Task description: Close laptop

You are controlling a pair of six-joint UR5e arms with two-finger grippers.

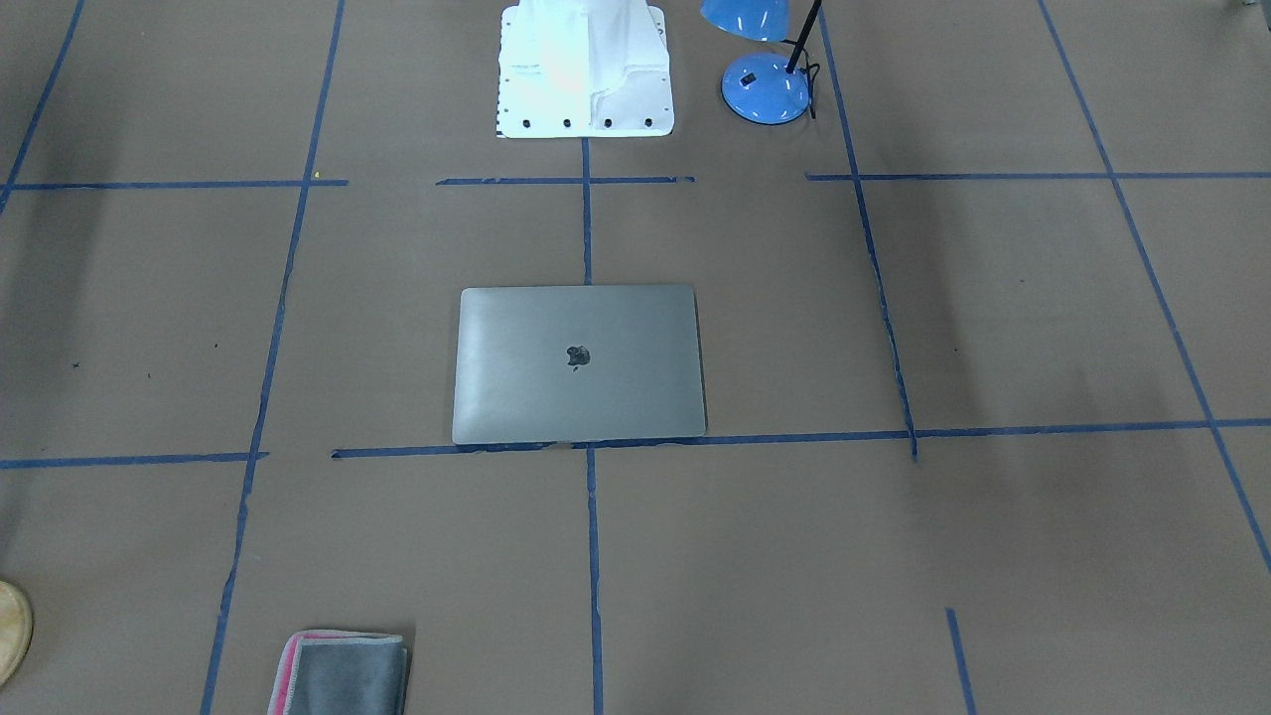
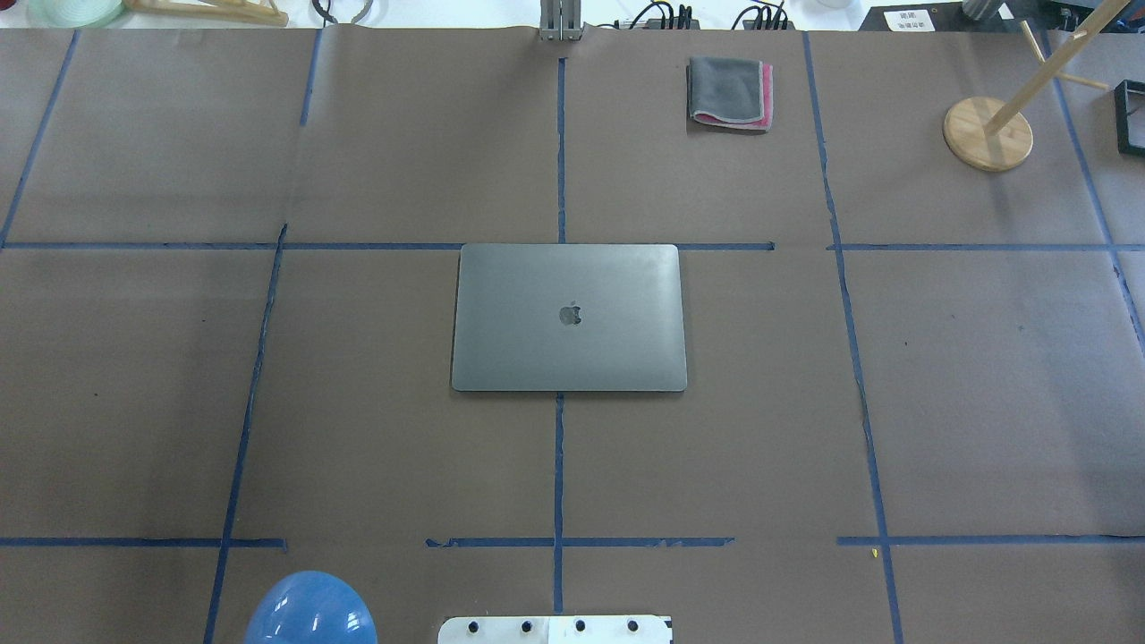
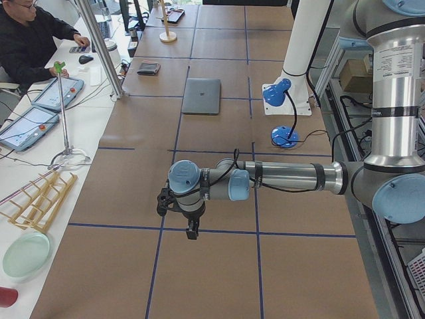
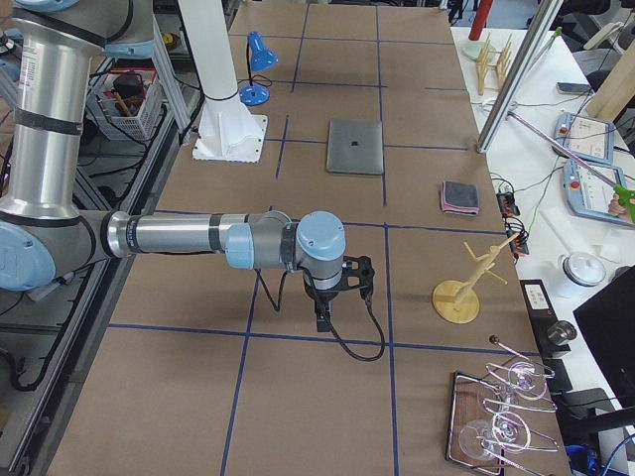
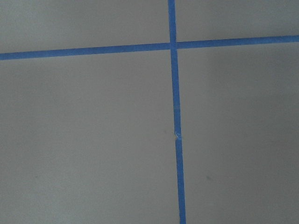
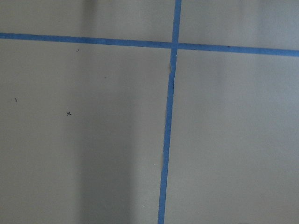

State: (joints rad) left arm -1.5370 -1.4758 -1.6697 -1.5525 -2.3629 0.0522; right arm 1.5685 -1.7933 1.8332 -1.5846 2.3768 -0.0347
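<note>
laptop [image 2: 569, 317] lid down flat, logo up, mid tabletop [image 2: 358, 402] | left end effector [image 3: 191, 231] and right end effector [image 4: 323, 319] point down over bare paper at opposite tabletop ends, well apart from laptop; open or closed: cannot tell | folded cloth [image 2: 729, 93] far right; blue lamp [image 1: 766, 87] near left

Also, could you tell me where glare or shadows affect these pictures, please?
Exterior front-facing view: the white stand's base plate is blown out, with most surface detail lost, and the closed laptop has a faint sheen towards the lid's left side. Overhead exterior view: small bright highlights sit on the blue lamp shade. Right wrist view: a soft darker shadow band runs down the table.
</note>
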